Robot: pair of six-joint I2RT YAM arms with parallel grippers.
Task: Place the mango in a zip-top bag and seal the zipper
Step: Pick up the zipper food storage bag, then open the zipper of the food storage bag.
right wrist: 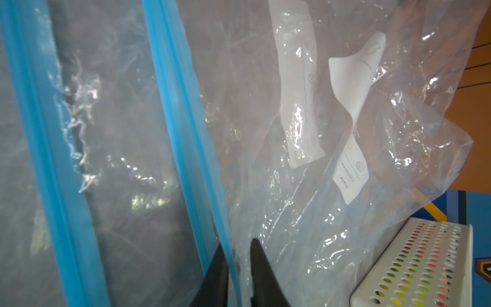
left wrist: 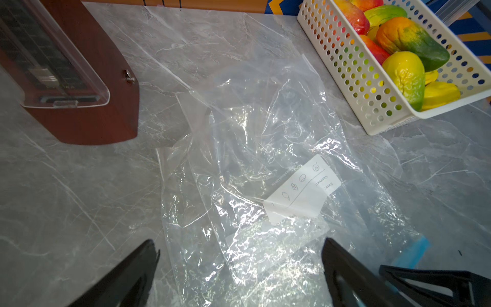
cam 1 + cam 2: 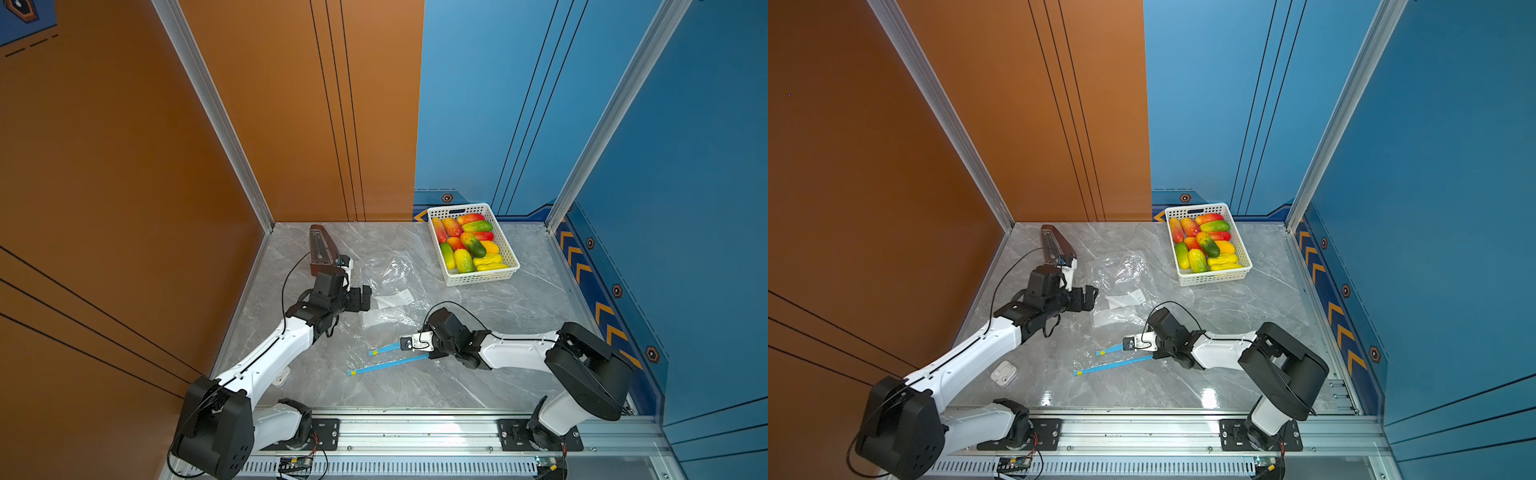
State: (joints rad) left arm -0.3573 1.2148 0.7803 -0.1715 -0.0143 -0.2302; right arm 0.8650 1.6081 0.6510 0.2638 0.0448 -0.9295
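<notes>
Low in the frame, the right end effector (image 3: 432, 354) is closing on the blue zipper strip (image 3: 399, 360) of the empty zip-top bag (image 3: 392, 282) spread on the surface (image 3: 415, 390). Left of it, the left end effector (image 3: 366, 298) is held wide apart. Farther up, the mangoes (image 3: 469, 245) are piled in the white basket (image 3: 482, 279). Bag opening is about to be gripped; next, the mouth must be held open for a mango.

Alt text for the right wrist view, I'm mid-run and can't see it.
The right end effector is closing on one blue zipper strip of the clear zip-top bag; the second strip lies apart from it, mouth open. A white label shows on the plastic, with a perforated basket beyond.
</notes>
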